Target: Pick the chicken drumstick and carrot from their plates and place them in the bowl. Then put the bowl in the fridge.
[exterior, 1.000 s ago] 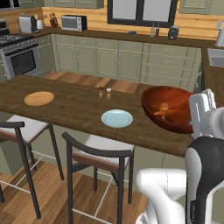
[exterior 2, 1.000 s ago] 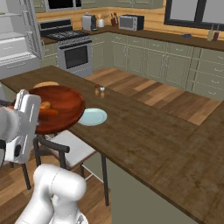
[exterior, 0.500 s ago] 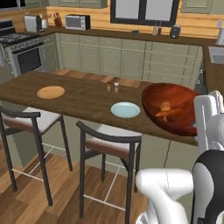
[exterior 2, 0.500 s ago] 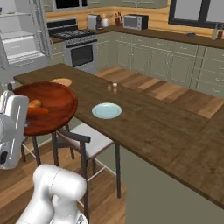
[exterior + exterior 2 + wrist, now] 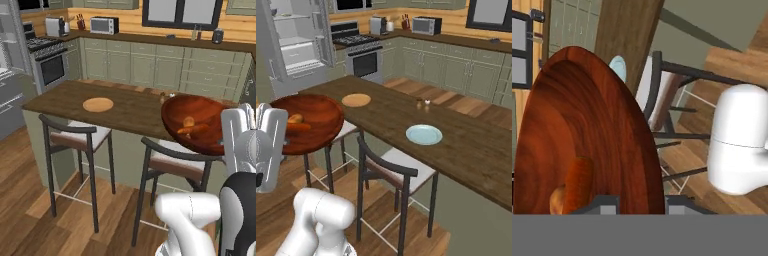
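In front of us the kitchen desk [image 5: 466,150] holds the tan plate [image 5: 356,100] and blue plate [image 5: 424,134], both bare. Our gripper [image 5: 641,202] pinches the bowl's [image 5: 308,122] rim, carrying it off the desk, drumstick [image 5: 295,119] and carrot [image 5: 298,127] inside. We judge a tilt could spill them, or the rim slip, before the open fridge [image 5: 298,42]

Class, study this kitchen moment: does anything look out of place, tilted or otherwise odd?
Yes. The bowl is off the counter, held in the air by the gripper beside the stools, and it looks tilted. The drumstick and carrot lie inside it. The fridge stands open. Both plates sit bare on the counter.
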Available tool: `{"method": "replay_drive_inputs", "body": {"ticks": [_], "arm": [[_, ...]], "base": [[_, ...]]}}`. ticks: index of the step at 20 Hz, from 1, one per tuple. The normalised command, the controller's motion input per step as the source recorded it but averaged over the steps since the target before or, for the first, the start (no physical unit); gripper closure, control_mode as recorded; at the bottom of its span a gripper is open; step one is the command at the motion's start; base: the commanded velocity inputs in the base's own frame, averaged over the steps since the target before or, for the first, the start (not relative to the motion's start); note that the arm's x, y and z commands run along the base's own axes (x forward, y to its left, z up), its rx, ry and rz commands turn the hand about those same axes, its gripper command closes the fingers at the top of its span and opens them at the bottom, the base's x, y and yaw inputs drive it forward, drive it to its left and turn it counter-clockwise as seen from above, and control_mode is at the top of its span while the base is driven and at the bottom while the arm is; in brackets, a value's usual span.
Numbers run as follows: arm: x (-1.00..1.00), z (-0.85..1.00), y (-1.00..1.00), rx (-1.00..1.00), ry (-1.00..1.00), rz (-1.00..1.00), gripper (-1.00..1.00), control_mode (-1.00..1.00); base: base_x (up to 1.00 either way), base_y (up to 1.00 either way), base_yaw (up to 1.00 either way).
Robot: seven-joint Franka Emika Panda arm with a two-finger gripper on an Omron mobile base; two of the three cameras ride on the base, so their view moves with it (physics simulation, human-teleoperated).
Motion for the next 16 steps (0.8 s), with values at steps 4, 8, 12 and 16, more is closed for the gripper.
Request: {"method": "replay_drive_inputs", "body": {"ticks": [4,8,12,16], "arm": [[0.00,0.00,0.00,0.00,0.00,0.00,1.00,1.00],[0.00,0.00,0.00,0.00,0.00,0.00,1.00,1.00],[0.00,0.00,0.00,0.00,0.00,0.00,1.00,1.00],[0.00,0.00,0.00,0.00,0.00,0.00,1.00,1.00]], "base": [[0.36,1.00,-0.01],[0.69,1.00,-0.06],[0.56,1.00,-0.10],[0.61,1.00,-0.16]]}}
